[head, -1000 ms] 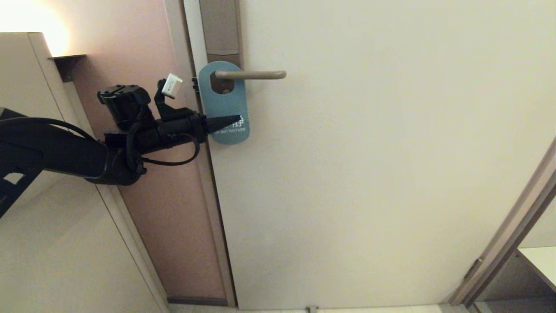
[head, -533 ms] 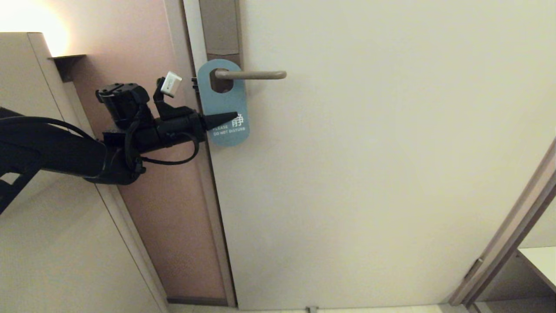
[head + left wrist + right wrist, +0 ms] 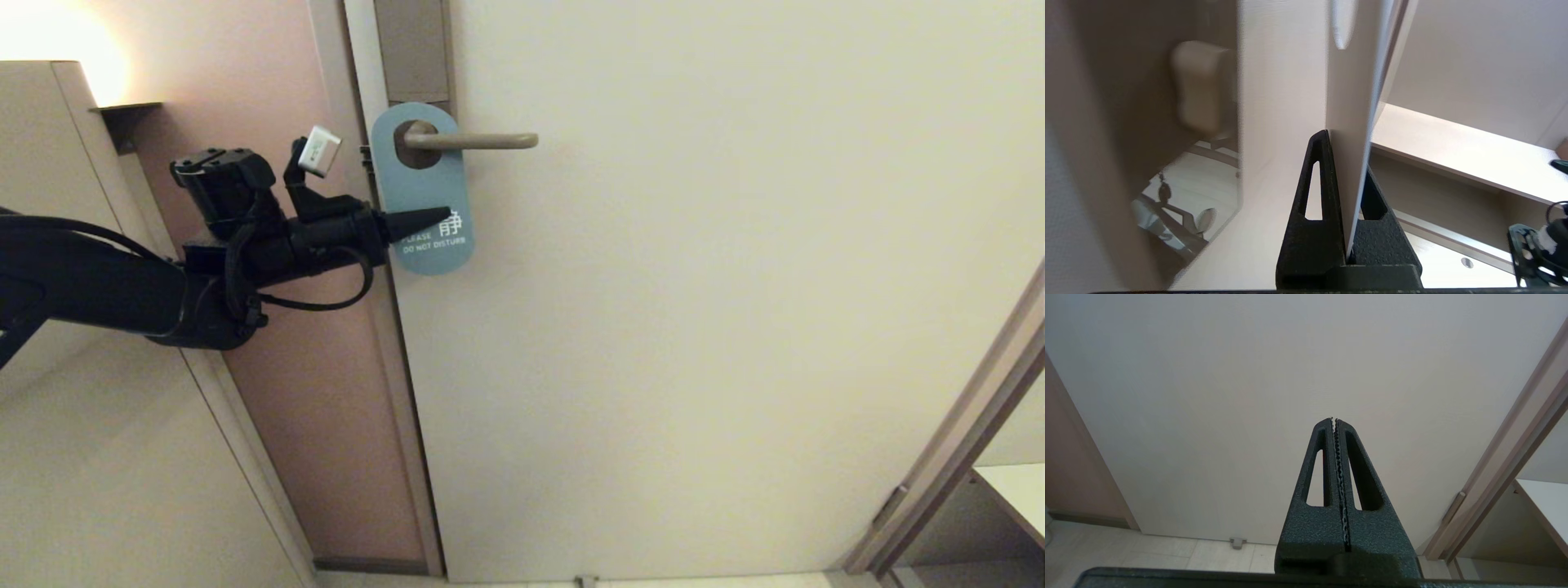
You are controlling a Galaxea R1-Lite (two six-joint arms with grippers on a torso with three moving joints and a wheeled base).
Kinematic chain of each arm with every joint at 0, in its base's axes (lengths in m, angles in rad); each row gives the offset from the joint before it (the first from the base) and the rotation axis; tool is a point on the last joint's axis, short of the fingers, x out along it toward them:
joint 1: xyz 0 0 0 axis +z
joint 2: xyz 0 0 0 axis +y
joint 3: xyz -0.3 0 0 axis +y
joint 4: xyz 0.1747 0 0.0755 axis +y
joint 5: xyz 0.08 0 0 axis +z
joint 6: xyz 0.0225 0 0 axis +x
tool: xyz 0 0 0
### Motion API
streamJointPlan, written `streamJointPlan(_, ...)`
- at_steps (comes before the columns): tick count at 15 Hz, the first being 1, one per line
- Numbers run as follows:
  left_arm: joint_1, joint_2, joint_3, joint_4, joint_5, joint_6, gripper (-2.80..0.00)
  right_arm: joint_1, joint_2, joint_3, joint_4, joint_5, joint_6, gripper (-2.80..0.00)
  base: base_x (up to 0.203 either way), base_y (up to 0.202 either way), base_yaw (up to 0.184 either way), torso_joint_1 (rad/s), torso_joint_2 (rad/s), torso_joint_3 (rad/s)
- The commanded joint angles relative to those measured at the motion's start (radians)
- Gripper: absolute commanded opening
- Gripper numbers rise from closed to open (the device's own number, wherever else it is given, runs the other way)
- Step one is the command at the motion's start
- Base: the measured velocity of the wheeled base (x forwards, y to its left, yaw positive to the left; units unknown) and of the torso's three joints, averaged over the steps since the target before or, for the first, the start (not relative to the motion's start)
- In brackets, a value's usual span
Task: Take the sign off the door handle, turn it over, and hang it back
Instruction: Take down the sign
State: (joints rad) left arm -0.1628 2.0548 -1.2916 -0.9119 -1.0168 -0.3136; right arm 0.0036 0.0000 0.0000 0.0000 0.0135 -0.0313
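The sign (image 3: 424, 192), blue side out with white "DO NOT DISTURB", hangs with its oval hole around the door handle (image 3: 478, 140). The lever passes through the middle of the hole, not resting on its top edge. My left gripper (image 3: 437, 219) comes in from the left and is shut on the sign's lower part. In the left wrist view the sign (image 3: 1349, 106) stands edge-on, pinched between the black fingers (image 3: 1314, 212) of the left gripper (image 3: 1347, 151). My right gripper (image 3: 1334, 420) is shut on nothing, low in front of the door.
The handle sits on a tall brownish plate (image 3: 412, 49) at the left edge of the cream door (image 3: 694, 327). A pink wall (image 3: 269, 98) and door frame lie behind the left arm. A pale cabinet (image 3: 41, 163) stands far left, a shelf (image 3: 1012, 490) low right.
The left gripper has shut on the sign and lifted it a little. The hole's top edge has come up off the lever, and the arm has risen slightly.
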Motion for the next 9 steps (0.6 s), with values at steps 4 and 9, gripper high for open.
streamJointPlan(4,-0.006,-0.043,0.017,-0.005,0.004,-0.001,-2.80,0.000,0.002,0.000,0.000,0.000,-0.001,-2.80,0.000,0.000,0.000,0.000,0.00,0.000)
streamJointPlan(9,-0.006,-0.082,0.059,-0.005,0.004,0.002,-2.80,0.001,0.002,0.000,0.000,0.000,-0.001,-2.80,0.000,0.000,0.000,0.000,0.00,0.000)
